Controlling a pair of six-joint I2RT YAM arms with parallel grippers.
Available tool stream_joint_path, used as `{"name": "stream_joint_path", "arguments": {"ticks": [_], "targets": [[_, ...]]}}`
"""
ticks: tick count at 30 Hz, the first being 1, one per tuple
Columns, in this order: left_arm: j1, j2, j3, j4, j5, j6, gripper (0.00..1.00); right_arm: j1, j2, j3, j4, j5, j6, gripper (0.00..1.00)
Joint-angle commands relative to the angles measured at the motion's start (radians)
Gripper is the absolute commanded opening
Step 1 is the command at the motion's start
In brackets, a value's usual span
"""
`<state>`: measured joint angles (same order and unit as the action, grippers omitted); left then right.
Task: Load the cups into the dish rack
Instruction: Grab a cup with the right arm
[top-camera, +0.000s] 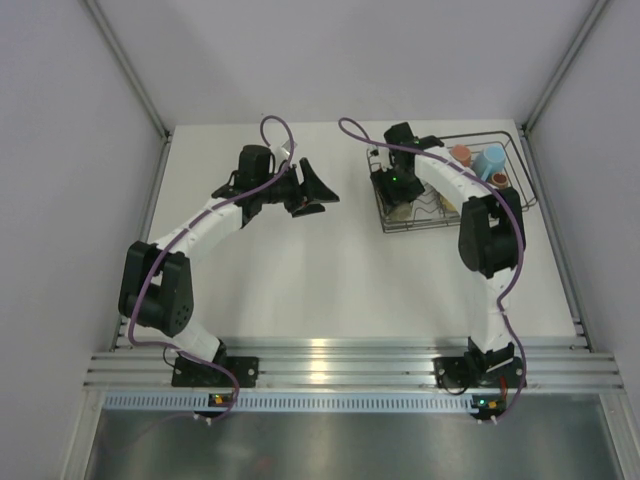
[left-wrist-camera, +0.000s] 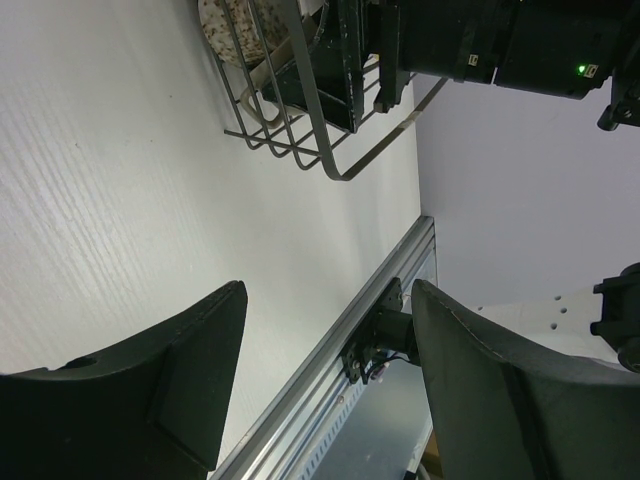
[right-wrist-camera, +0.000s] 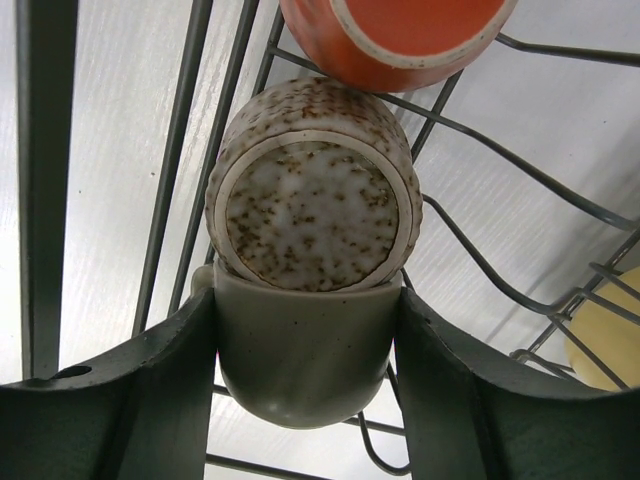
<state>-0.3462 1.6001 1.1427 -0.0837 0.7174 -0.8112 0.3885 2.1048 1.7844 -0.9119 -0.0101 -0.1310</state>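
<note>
One grey cup (right-wrist-camera: 300, 380) sits clamped in the right gripper (right-wrist-camera: 305, 330) at the left end of the rack (right-wrist-camera: 178, 150), beside a speckled cup (right-wrist-camera: 312, 200); the left gripper (left-wrist-camera: 330, 300) hangs wide and empty over the table (top-camera: 300, 280).

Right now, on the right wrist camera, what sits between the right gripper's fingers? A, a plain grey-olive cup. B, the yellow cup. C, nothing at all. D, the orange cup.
A: the grey-olive cup sits between the fingers of the right gripper, which lie against its sides, inside the dish rack; the orange cup lies farther off, past a speckled cup.
</note>
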Motion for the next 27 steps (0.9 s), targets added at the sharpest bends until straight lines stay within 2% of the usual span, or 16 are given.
{"name": "stream_joint_path", "arguments": {"ticks": [1,8,27], "targets": [[-0.002,-0.026,0.046,0.038,0.011,0.021,0.72,0.013,0.014,0.000,-0.051,-0.044,0.010,0.14],[-0.002,-0.019,0.066,0.036,0.014,0.026,0.72,0.007,-0.043,0.069,-0.081,-0.002,0.022,0.09],[-0.004,-0.019,0.112,0.042,0.005,0.066,0.73,-0.014,-0.146,0.245,-0.162,0.105,0.057,0.04]]}}
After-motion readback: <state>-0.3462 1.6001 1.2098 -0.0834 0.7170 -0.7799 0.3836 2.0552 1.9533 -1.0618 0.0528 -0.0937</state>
